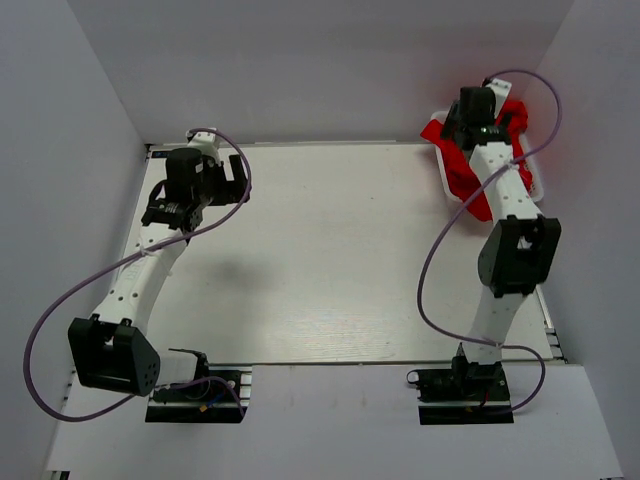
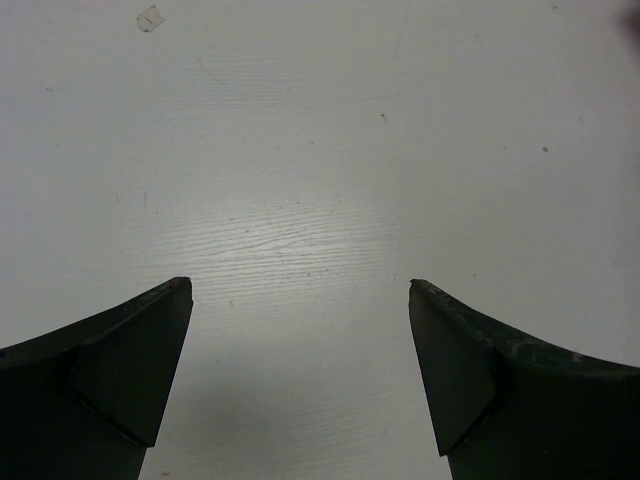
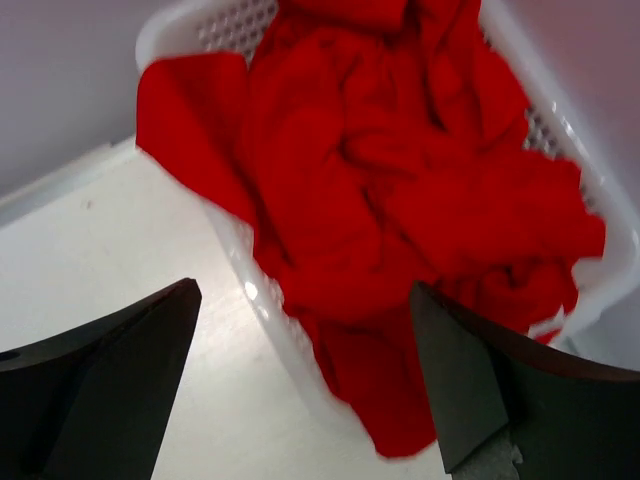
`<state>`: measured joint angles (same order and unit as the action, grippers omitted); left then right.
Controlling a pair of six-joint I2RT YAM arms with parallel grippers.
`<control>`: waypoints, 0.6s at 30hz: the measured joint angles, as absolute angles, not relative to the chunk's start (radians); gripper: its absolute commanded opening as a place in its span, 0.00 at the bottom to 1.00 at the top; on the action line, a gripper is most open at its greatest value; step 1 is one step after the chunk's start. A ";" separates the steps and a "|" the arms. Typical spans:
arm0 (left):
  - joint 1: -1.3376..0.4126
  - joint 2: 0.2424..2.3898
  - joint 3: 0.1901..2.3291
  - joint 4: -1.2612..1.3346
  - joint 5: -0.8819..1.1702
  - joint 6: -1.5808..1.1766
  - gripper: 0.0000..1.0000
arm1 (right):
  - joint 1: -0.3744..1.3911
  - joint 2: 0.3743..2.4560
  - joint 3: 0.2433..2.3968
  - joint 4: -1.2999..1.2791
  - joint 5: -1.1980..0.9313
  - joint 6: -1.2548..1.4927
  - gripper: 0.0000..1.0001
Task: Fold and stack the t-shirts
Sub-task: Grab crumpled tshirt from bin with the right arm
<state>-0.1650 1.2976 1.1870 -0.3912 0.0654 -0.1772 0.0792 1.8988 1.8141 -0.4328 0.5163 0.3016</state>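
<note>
At far right, t-shirts (image 3: 400, 200), a crumpled heap of soft red cloth, overflow a white plastic lattice basket (image 3: 232, 24); right gripper (image 3: 302, 290) above them and left gripper (image 2: 300, 285) over the pale grained table (image 2: 300, 130) both have fingers apart; the step is judged a first pick, needing a descent and a pinch on one loose fold.

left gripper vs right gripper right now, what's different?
Place: the left gripper hangs over the far left of the table. The right gripper hangs at the far right corner.
Below: the left gripper has only tabletop under it. The right gripper is above the crumpled red t-shirts heaped in the white basket, with some cloth spilling over its rim.
Shared: both stand wide open and hold nothing.
</note>
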 measured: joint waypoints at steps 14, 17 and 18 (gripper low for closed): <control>-0.165 1.398 1.230 -0.404 0.062 -0.172 0.99 | -0.012 2.192 2.065 -0.415 0.393 0.220 0.84; -0.165 1.430 1.244 -0.402 0.064 -0.172 0.99 | -0.028 2.244 2.074 -0.363 0.373 0.214 0.78; -0.164 1.438 1.244 -0.402 0.064 -0.172 0.99 | -0.033 2.258 2.074 -0.354 0.366 0.212 0.71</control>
